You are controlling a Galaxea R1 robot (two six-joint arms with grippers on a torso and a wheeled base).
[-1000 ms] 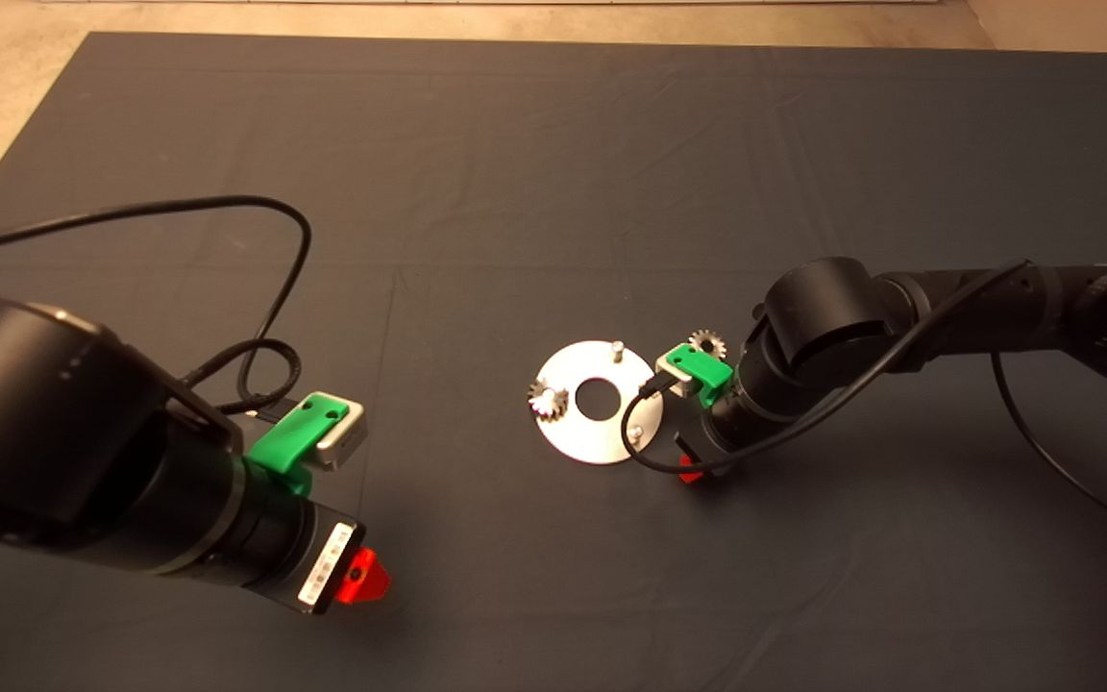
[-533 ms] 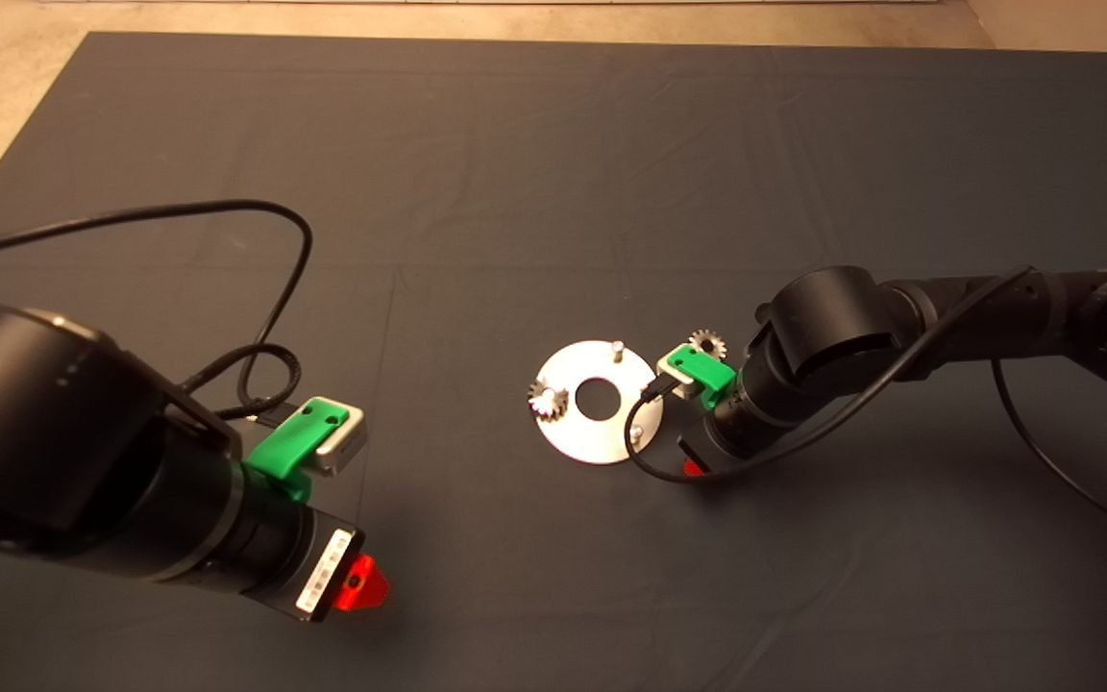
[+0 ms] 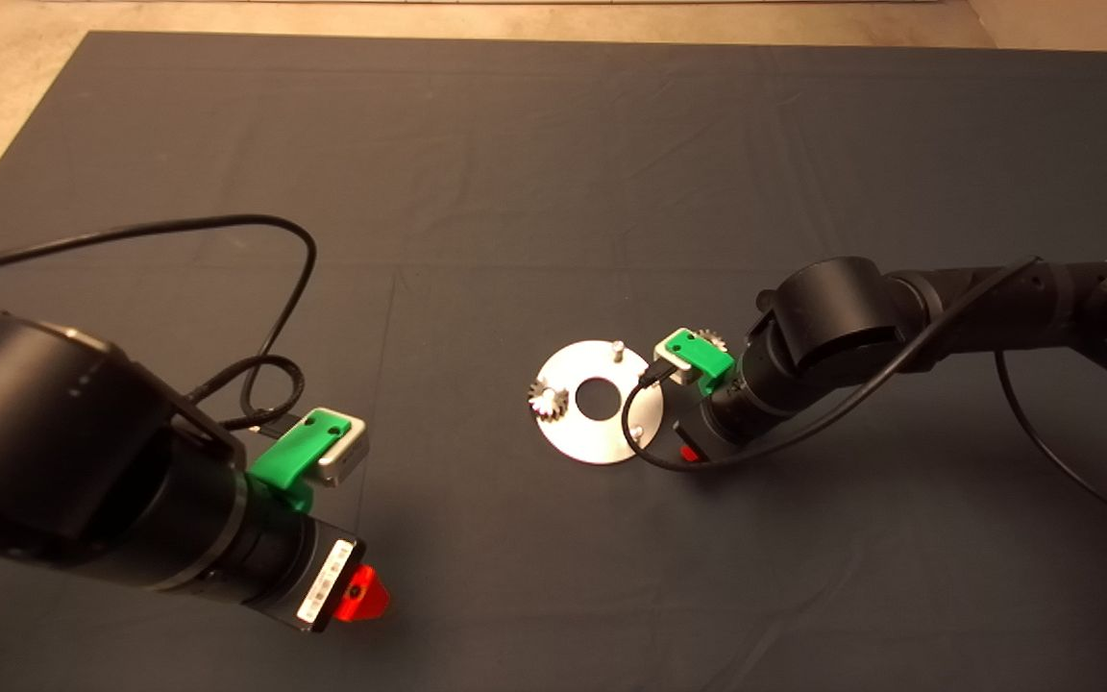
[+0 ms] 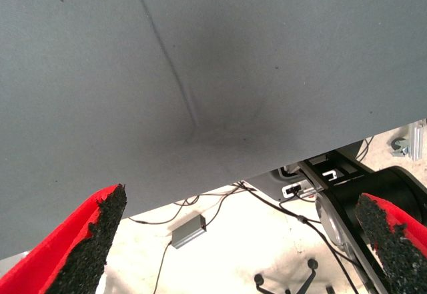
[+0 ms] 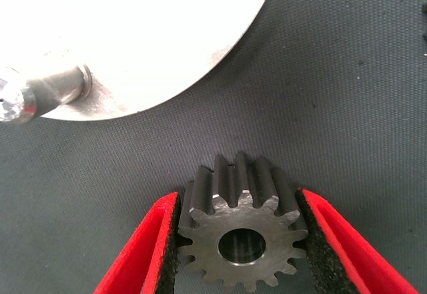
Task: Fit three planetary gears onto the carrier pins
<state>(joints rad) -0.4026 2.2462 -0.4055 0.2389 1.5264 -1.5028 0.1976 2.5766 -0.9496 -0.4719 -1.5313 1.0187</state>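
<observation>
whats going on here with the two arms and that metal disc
The right gripper has its fingers closed on a planetary gear on the mat just beside the disc. One gear already sits on a pin; two pins are bare. The left gripper hangs open at the lower left.

A dark mat (image 3: pixel 553 173) covers the table. A shiny disc (image 3: pixel 584 437) lies flat on it, and one loose gear (image 3: pixel 710 336) rests beside the disc.

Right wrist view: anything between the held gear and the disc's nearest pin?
Nothing: only bare mat and disc edge separate the gear from the pin.
</observation>
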